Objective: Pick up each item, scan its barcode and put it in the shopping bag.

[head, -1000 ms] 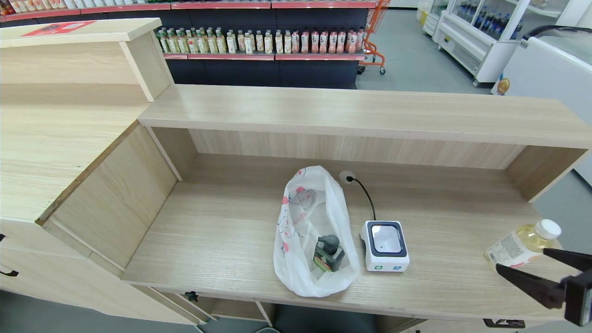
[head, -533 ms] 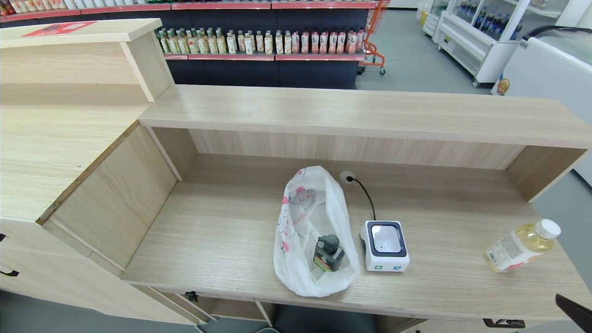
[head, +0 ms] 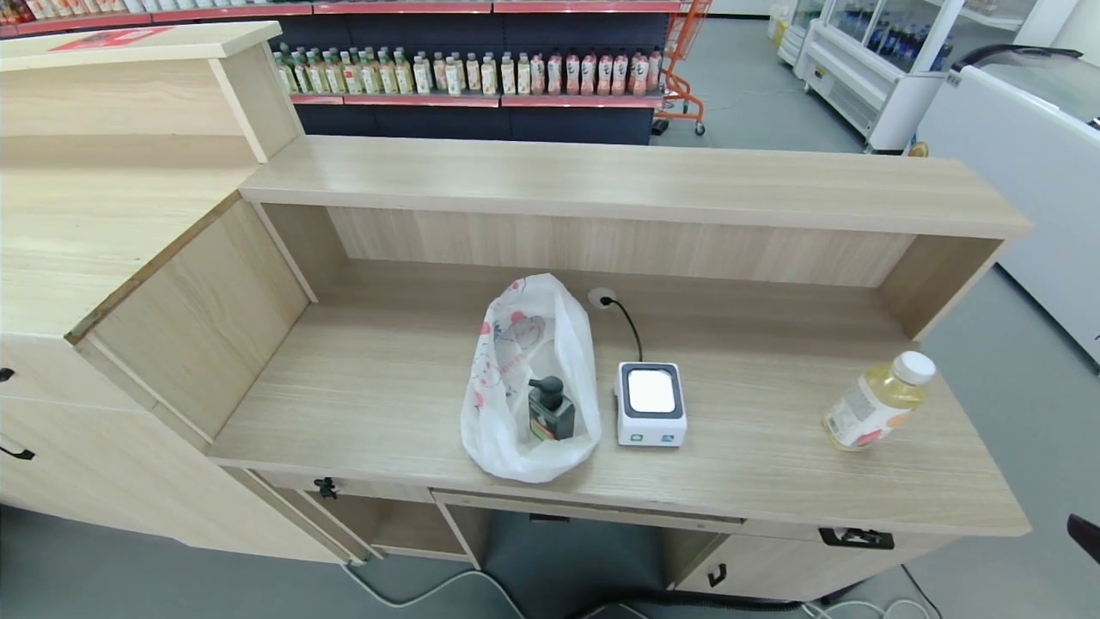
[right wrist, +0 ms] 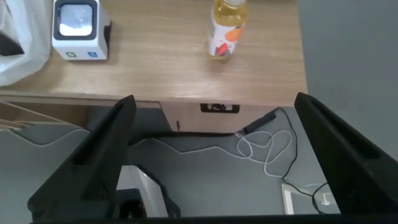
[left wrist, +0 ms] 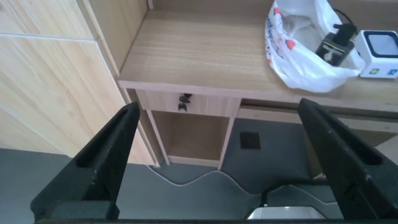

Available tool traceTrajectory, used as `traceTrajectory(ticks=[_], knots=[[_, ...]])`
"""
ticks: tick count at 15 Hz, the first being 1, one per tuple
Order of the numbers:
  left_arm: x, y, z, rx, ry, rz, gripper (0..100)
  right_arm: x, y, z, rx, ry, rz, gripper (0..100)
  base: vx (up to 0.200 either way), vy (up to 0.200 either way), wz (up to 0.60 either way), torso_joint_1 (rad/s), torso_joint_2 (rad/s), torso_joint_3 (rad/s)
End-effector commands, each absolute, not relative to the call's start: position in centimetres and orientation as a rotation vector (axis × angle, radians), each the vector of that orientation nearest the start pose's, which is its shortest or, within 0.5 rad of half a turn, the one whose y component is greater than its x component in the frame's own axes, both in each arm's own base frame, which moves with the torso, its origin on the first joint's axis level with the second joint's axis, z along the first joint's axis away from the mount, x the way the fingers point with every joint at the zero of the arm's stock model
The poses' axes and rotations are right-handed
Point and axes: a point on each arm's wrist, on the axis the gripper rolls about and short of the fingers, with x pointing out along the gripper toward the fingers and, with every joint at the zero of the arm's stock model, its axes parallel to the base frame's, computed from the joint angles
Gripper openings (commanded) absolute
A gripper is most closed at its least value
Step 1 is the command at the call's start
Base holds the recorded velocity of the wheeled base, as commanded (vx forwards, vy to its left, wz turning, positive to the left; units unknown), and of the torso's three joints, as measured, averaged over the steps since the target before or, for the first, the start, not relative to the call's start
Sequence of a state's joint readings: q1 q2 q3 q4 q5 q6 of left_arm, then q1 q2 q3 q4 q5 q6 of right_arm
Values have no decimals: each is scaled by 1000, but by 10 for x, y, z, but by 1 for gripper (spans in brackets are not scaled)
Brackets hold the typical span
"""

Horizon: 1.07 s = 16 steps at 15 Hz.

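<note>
Three items on a pale wood-grain counter (head: 387, 387), both grippers off its front edge.
The left gripper (left wrist: 217, 162) hangs before the counter's left front, its flat black fingers spread wide and empty. On the counter lies a thin, crinkled white plastic shopping bag (head: 494, 413) with red print, mouth open; a squat dark pump bottle (head: 550, 411) stands inside it. Just beside the bag sits the boxy white scanner (head: 650, 402), glass window up, black cable (head: 627, 322) running to a hole at the back. Well apart, near the right end, stands a clear bottle (head: 878, 401) of yellow liquid with a white cap. The right gripper (right wrist: 211, 162) is likewise splayed and empty before that end.
</note>
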<state>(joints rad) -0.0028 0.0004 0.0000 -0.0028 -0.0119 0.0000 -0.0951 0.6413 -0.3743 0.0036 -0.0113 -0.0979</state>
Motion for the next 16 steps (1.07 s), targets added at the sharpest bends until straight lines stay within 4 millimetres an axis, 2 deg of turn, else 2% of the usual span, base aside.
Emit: traceTrajectory(ticks=[1, 4, 7, 9, 10, 11, 16], knots=[[-23, 0, 76, 0, -2, -15, 100, 50, -5, 178, -85, 292, -96, 100, -200, -200, 0, 2, -2, 2], [-23, 0, 76, 0, -2, -15, 100, 60, -9, 175, -53, 350, -140, 100, 0, -200, 0, -2, 1, 6], [-23, 0, 76, -5, -1, -15, 100, 88, -20, 171, 34, 463, -215, 100, 0, -200, 0, 9, -2, 4], [-23, 0, 76, 0, -2, -15, 100, 103, -23, 174, 74, 480, -206, 100, 0, 0, 0, 0, 0, 0], [-23, 0, 76, 0, -2, -15, 100, 103, -24, 174, 74, 480, -205, 100, 0, 0, 0, 0, 0, 0], [-23, 0, 76, 0, -2, -15, 100, 112, -25, 173, 77, 483, -179, 100, 200, -200, 0, 7, -2, 2], [-23, 0, 76, 0, -2, -15, 100, 126, -36, 154, -49, 612, -184, 100, 200, -200, 0, 1, 5, 0]])
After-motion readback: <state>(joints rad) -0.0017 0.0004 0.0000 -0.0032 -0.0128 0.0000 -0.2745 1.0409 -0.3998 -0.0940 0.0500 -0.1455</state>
